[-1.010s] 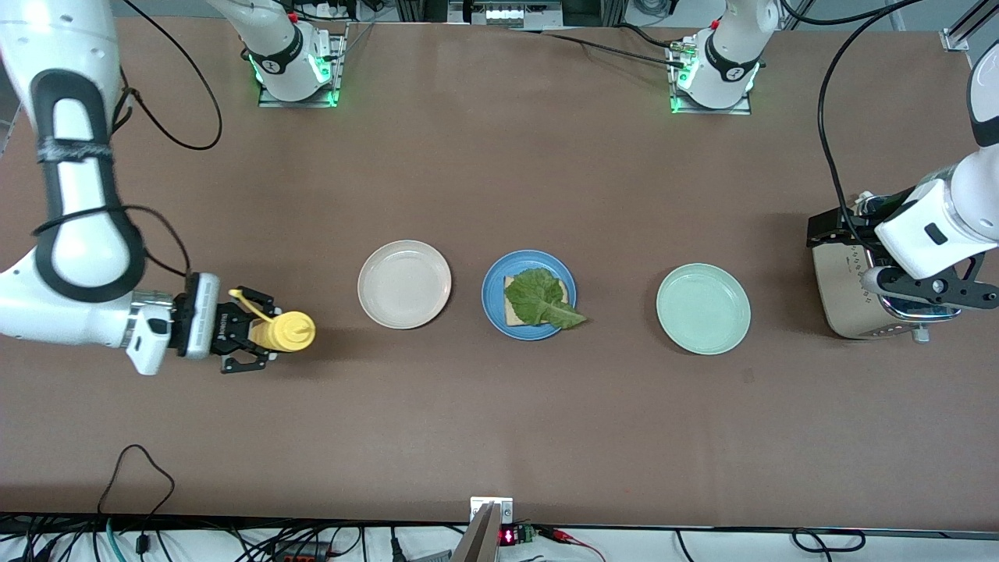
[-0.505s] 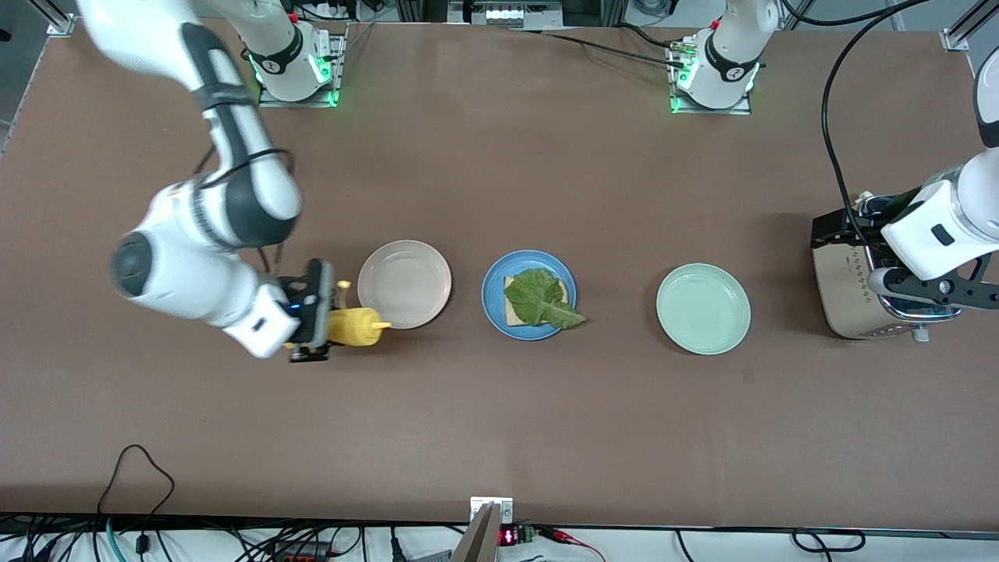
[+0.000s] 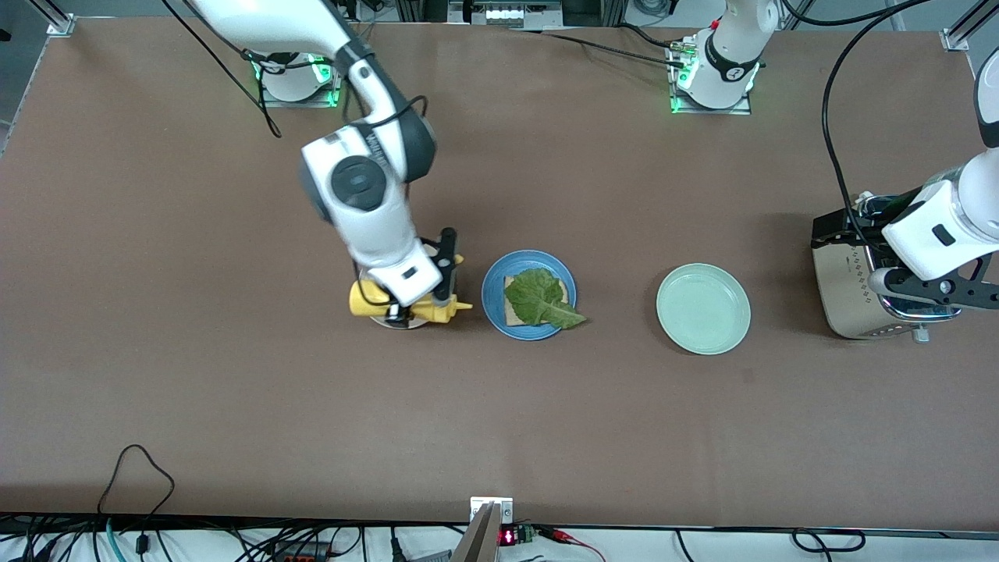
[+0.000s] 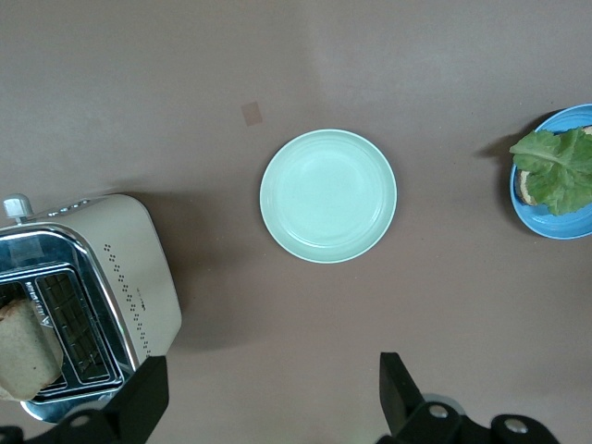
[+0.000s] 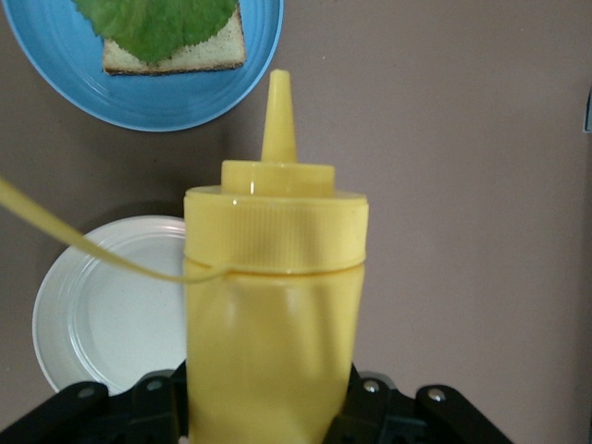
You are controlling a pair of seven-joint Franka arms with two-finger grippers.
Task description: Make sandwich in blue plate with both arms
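The blue plate [image 3: 493, 308] holds one bread slice [image 3: 511, 314] with a green lettuce leaf [image 3: 538, 300] on top. My right gripper [image 3: 429, 300] is shut on a yellow squeeze bottle [image 3: 360, 299]. It holds the bottle over the cream plate, nozzle toward the blue plate. The right wrist view shows the bottle [image 5: 273, 296], the blue plate [image 5: 185, 102], the bread [image 5: 185, 54] and the lettuce [image 5: 157, 23]. My left gripper [image 3: 925, 306] is open and empty, up over the toaster [image 3: 839, 289]. A second bread slice [image 4: 23, 347] stands in the toaster's slot.
A cream plate [image 3: 398, 322] lies mostly hidden under the right hand, beside the blue plate. It also shows in the right wrist view [image 5: 102, 314]. A mint-green plate [image 3: 703, 309] lies between the blue plate and the toaster.
My right arm has swung the yellow bottle from the right arm's end of the table to over the cream plate beside the blue plate. The left arm has hardly moved.
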